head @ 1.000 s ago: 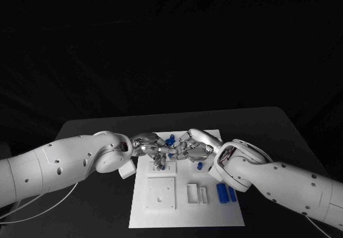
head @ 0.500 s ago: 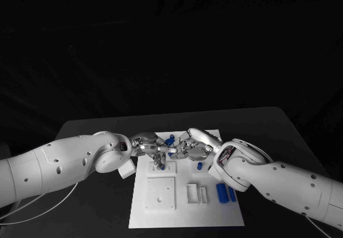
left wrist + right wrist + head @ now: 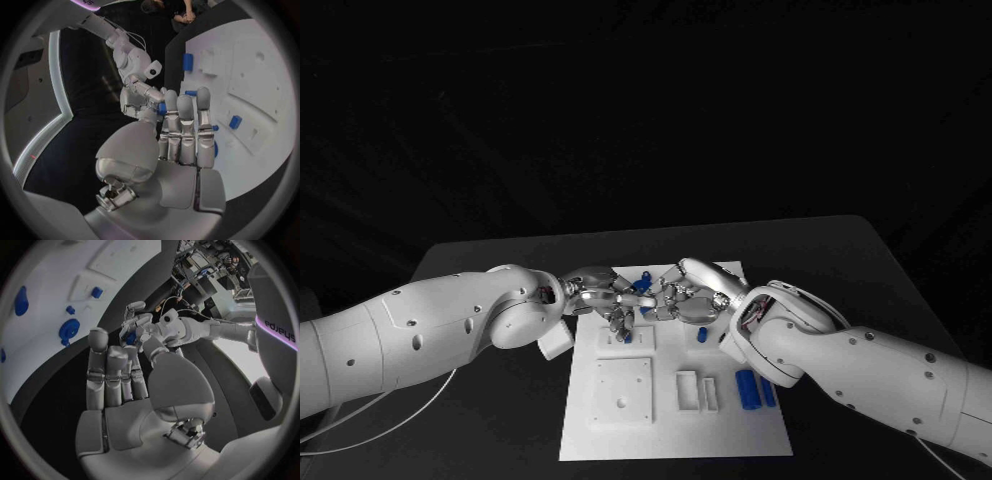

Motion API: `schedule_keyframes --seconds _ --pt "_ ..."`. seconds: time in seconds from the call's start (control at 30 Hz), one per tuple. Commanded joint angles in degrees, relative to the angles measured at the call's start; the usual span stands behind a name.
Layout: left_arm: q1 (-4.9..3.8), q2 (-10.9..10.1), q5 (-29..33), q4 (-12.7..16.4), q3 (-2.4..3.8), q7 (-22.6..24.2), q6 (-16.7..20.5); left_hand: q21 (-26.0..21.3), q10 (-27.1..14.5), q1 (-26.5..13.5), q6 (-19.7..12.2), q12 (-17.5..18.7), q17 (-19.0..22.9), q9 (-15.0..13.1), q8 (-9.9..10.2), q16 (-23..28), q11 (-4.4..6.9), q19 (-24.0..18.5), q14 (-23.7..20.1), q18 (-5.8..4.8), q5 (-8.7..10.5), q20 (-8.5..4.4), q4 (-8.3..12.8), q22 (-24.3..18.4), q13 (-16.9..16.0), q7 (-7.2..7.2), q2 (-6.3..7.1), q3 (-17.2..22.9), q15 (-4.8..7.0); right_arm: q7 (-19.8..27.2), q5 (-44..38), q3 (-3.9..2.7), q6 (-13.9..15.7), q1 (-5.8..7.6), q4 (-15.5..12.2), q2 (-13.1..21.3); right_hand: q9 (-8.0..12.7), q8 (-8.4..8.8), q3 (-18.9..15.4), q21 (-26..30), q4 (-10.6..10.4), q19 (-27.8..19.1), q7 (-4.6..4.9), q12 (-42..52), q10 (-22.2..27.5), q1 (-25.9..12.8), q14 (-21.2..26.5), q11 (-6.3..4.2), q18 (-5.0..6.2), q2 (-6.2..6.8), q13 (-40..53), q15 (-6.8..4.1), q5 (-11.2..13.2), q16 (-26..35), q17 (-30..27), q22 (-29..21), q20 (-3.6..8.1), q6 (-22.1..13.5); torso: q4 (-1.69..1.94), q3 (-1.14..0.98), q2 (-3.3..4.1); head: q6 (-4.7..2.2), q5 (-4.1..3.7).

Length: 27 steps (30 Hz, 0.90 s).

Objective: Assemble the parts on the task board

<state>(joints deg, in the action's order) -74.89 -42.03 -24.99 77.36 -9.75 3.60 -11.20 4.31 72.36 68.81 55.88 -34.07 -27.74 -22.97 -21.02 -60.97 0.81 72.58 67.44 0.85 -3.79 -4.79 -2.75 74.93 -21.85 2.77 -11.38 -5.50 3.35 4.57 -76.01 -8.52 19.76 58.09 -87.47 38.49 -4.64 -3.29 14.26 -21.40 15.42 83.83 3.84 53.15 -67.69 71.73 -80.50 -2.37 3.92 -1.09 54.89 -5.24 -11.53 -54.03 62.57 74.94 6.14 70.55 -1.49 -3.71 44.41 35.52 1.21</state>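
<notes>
The white task board (image 3: 675, 420) lies in the middle of the table. Over its far end my left hand (image 3: 606, 297) and right hand (image 3: 687, 297) meet fingertip to fingertip. A small blue part (image 3: 642, 287) sits between them, and both hands seem to pinch it with thumb and fingers. The left wrist view has the blue part (image 3: 161, 107) at my left hand's fingertips (image 3: 181, 107), against the right hand (image 3: 139, 97). From the right wrist, the blue part (image 3: 130, 338) lies between my right hand (image 3: 115, 375) and the left hand (image 3: 142, 325). Both hands' other fingers are bent and close together.
More blue parts lie on the board: two long ones (image 3: 756, 389) near the right edge, a small one (image 3: 704, 333) under my right wrist and one (image 3: 627, 337) in a raised white block. A square white plate (image 3: 623, 390) and two slotted blocks (image 3: 698, 390) sit nearer me.
</notes>
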Motion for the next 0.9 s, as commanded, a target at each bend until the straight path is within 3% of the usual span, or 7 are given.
schedule_keyframes --seconds 0.03,0.33,0.5,0.57,0.63,0.67,0.9 --pt "-0.33 0.10 2.55 0.20 0.29 1.91 -0.51 -0.07 -0.30 0.04 0.17 0.37 0.10 0.79 -0.16 0.12 -0.03 -0.08 -0.38 0.21 -0.39 0.50 0.54 0.42 0.07 0.27 0.00 0.22 -0.14 -0.57 -1.60 0.25 -0.36 -0.39 -0.02 -0.11 -1.90 -0.42 0.27 -0.28 -0.01 1.51 -1.51 -0.32 -0.45 -0.08 -0.21 0.07 -0.57 0.50 0.12 -0.08 0.36 -0.36 0.08 2.77 0.40 5.11 0.00 0.01 0.00 -0.10 -0.04" --pt "-0.33 -0.01 3.23 0.21 0.29 1.84 -0.80 -0.13 -0.89 0.09 -0.93 0.39 0.13 3.20 1.06 0.05 -0.39 -0.37 -0.76 0.27 -1.71 0.70 1.97 0.36 0.09 0.98 1.05 -0.09 -0.40 -0.89 -1.83 0.25 0.63 -0.53 -0.11 -0.11 -2.22 -0.42 1.21 -0.68 -0.05 1.55 -1.58 -0.35 -0.81 -0.37 -0.37 0.01 -0.64 0.87 0.39 -0.15 0.49 -0.32 0.23 2.80 0.48 5.35 0.01 0.03 0.00 -0.23 -0.11" --pt "-0.33 -0.06 3.31 0.22 0.28 1.39 -0.97 -0.12 -1.33 -1.03 -0.46 0.01 0.20 11.32 4.54 -0.21 -0.79 -0.59 -1.13 0.57 -1.95 1.05 2.38 0.31 0.01 2.02 2.01 -0.57 -0.74 -1.33 -1.76 0.25 2.33 -0.67 -0.16 -0.19 -2.40 -0.41 1.75 -0.78 -0.04 1.60 -1.55 -0.32 -0.94 -0.48 -0.47 -0.03 -0.63 1.06 0.56 -0.18 0.37 -0.26 0.24 2.80 0.51 5.37 -0.01 0.00 0.00 -0.32 -0.21" --pt "-0.33 -0.06 3.07 0.23 0.28 1.18 -1.04 -0.11 -1.40 -1.31 0.68 -0.09 0.22 13.13 4.22 -0.32 -0.75 -0.66 -1.23 0.57 -2.11 1.07 2.56 0.33 0.02 1.75 2.59 -0.78 -0.72 -1.41 -1.53 0.25 2.80 -0.71 -0.17 -0.20 -2.49 -0.42 2.10 -0.77 -0.05 1.61 -1.55 -0.28 -1.04 -0.57 -0.52 -0.02 -0.63 1.21 0.67 -0.20 0.38 -0.27 0.28 2.79 0.52 5.41 0.01 0.00 0.00 -0.32 -0.23" --pt "-0.33 -0.05 2.81 0.22 0.28 0.98 -1.10 -0.10 -1.42 -1.86 1.11 -0.12 0.21 13.30 3.75 -0.39 -0.69 -0.68 -1.28 0.52 -3.35 1.03 2.63 0.36 0.02 1.59 3.45 -1.19 -0.68 -1.46 -1.16 0.25 3.20 -0.74 -0.18 -0.21 -2.49 -0.42 2.10 -0.77 -0.05 1.61 -1.55 -0.28 -1.04 -0.57 -0.52 -0.02 -0.63 1.21 0.67 -0.20 0.38 -0.27 0.28 2.79 0.52 5.41 0.01 0.00 0.00 -0.32 -0.23" --pt "-0.33 -0.04 2.69 0.22 0.28 0.87 -1.10 -0.09 -1.39 -2.14 1.41 -0.13 0.19 13.32 3.45 -0.45 -0.62 -0.70 -1.28 0.49 -5.85 1.00 2.72 0.38 0.03 1.45 3.97 -1.41 -0.63 -1.46 -0.96 0.25 3.35 -0.76 -0.20 -0.21 -2.63 -0.41 2.62 -0.72 -0.10 1.62 -1.56 -0.30 -1.17 -0.69 -0.49 -0.04 -0.62 1.42 0.80 -0.20 0.36 -0.06 0.20 2.77 0.54 5.42 0.01 0.00 0.00 -0.35 -0.24" --pt "-0.33 -0.03 1.93 0.16 0.27 0.30 -0.57 -0.06 -1.30 -3.61 -0.13 -0.23 0.20 6.12 -2.44 -0.87 -0.28 -0.79 -1.43 0.14 -6.89 0.71 3.49 0.59 0.11 0.56 4.69 -1.41 -0.40 -1.31 0.38 0.25 3.71 -0.81 -0.25 -0.18 -2.66 -0.40 2.67 -0.63 -0.13 1.59 -1.56 -0.30 -1.22 -0.72 -0.51 -0.04 -0.61 1.47 0.84 -0.20 0.25 -0.07 0.22 2.74 0.54 5.43 -0.03 -0.01 0.00 -0.40 -0.28"
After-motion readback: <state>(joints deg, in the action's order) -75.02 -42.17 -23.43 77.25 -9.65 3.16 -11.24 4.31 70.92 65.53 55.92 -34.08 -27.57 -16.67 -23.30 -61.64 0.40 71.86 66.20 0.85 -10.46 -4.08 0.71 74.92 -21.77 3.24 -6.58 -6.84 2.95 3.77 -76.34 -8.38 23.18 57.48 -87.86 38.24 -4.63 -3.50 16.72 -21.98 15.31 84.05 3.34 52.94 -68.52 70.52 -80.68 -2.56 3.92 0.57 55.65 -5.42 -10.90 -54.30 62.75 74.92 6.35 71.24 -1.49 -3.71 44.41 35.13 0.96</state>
